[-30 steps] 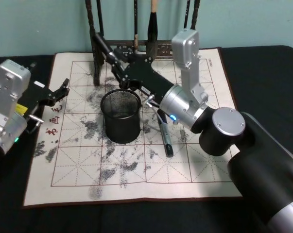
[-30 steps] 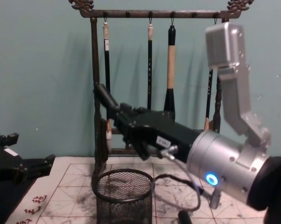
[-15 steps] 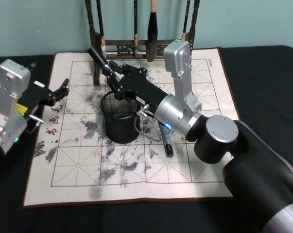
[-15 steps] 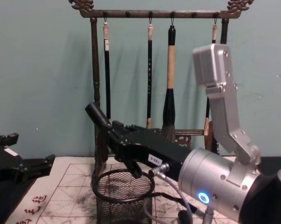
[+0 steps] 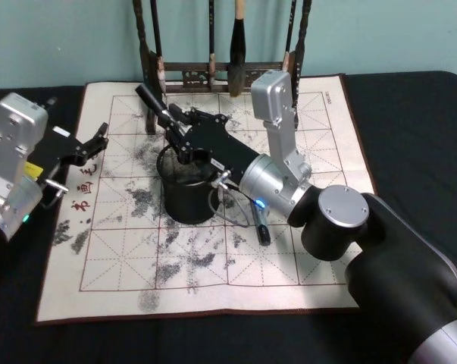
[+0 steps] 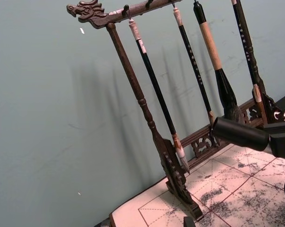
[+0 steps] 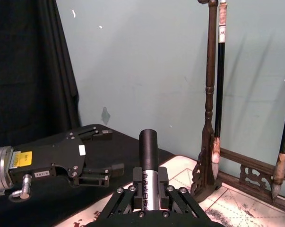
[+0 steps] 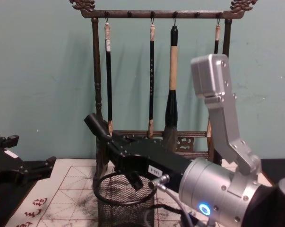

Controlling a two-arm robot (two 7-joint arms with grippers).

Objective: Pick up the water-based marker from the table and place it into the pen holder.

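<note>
Closed tight, my right jaws pinch the marker (image 5: 154,104) by its silver barrel, which the right wrist view shows between the two fingers (image 7: 169,190). The marker (image 8: 96,126) is up in the air and tilted, its black cap end pointing up and away toward the left post of the brush rack (image 5: 213,72). Its lower end is hidden inside my right gripper (image 5: 176,123), so I cannot tell whether it has reached into the cup. That gripper (image 8: 115,147) hangs over the open top of the pen holder (image 5: 189,199), near the far rim, with part of the gripper dipping to about rim height in the chest view.

The pen holder (image 8: 125,210) stands upright on the inked practice mat (image 5: 289,258). A second pen (image 5: 261,224) lies flat on the mat just to its right, partly under my right arm. The rack (image 8: 151,14) stands at the mat's far edge with brushes (image 8: 172,99) hanging from it. A black table (image 5: 410,114) carries everything.

My left gripper (image 5: 99,140) rests parked at the mat's left edge, well apart from the cup, its jaws spread with nothing between them (image 7: 104,151).
</note>
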